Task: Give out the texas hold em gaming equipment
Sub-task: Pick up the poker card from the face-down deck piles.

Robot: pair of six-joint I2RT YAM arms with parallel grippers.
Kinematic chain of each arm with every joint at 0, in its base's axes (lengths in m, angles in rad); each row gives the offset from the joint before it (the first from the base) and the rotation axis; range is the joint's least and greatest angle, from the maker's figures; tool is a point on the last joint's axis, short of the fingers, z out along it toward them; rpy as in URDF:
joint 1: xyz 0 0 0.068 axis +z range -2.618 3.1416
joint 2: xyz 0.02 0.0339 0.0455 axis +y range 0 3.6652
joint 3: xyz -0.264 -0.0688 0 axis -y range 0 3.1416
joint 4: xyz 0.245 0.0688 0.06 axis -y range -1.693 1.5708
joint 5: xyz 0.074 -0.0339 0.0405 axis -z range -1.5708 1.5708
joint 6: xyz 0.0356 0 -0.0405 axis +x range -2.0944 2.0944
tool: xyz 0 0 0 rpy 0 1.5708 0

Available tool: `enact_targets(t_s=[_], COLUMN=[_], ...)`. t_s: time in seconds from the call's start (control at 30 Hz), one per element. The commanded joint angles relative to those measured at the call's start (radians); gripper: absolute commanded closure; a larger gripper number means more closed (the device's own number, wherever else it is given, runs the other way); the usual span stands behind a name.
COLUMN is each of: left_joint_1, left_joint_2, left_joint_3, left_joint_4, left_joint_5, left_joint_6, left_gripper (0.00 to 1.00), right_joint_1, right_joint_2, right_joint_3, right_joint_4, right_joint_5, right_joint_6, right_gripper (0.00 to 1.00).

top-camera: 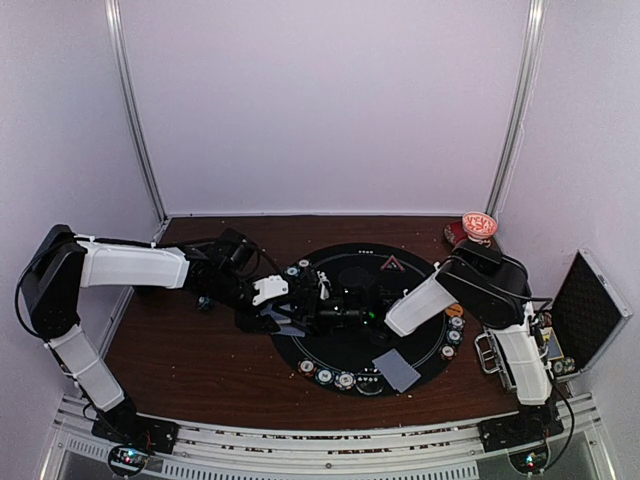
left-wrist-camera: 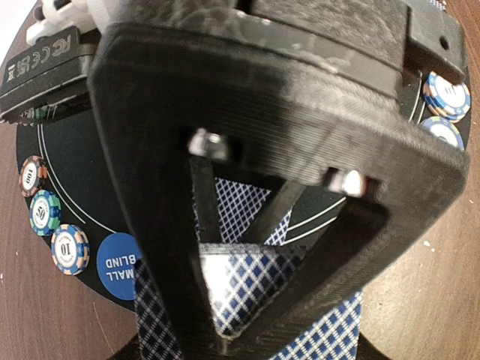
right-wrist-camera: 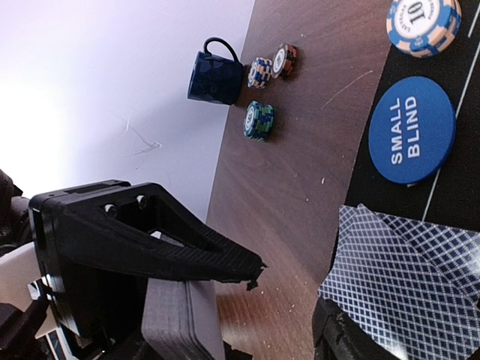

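My left gripper point(left-wrist-camera: 238, 296) is shut on a bundle of blue-diamond-backed playing cards point(left-wrist-camera: 247, 281) over the left part of the round black mat point(top-camera: 352, 342). In the top view it point(top-camera: 284, 318) meets my right gripper point(top-camera: 330, 300) near the mat's left edge. In the right wrist view the right gripper point(right-wrist-camera: 294, 300) stands open, wood showing in the gap, and fanned cards point(right-wrist-camera: 409, 274) rest against its lower finger point(right-wrist-camera: 352, 337). A blue SMALL BLIND disc point(right-wrist-camera: 411, 129) lies beside them. Striped chips point(left-wrist-camera: 70, 249) ring the mat. A red triangle marker point(top-camera: 388, 265) sits at the mat's far side.
Two more cards point(top-camera: 397, 370) lie at the mat's near right. A dark blue mug point(right-wrist-camera: 216, 75) with chip stacks point(right-wrist-camera: 259, 120) stands off the mat by the left wall. A red-patterned cup and saucer point(top-camera: 478, 228) stands at the back right, an open metal case point(top-camera: 590, 310) at the right.
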State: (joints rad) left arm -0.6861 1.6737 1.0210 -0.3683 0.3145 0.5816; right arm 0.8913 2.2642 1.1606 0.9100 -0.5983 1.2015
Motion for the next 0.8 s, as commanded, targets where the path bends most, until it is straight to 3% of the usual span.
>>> enact_targets(t_s=[0.0, 0.17, 0.57, 0.77], left_joint_1=[0.003, 0.003, 0.002, 0.002], left_joint_2=[-0.019, -0.017, -0.006, -0.001], left_joint_3=[0.002, 0.001, 0.005, 0.005], left_joint_4=[0.027, 0.027, 0.026, 0.027], left_joint_5=[0.017, 0.016, 0.011, 0.009], left_joint_6=[0.007, 0.007, 0.007, 0.008], left_gripper=[0.39, 0.39, 0.39, 0.4], right_joint_1=[-0.009, -0.043, -0.051, -0.035], right_joint_2=[0.0, -0.057, -0.141, -0.173], right_joint_3=[0.003, -0.076, -0.133, -0.134], right_joint_4=[-0.037, -0.061, -0.003, 0.022], right_joint_5=[0.023, 0.065, 0.029, 0.009], right_joint_6=[-0.015, -0.029, -0.041, -0.034], right_gripper=[0.43, 0.59, 0.73, 0.89])
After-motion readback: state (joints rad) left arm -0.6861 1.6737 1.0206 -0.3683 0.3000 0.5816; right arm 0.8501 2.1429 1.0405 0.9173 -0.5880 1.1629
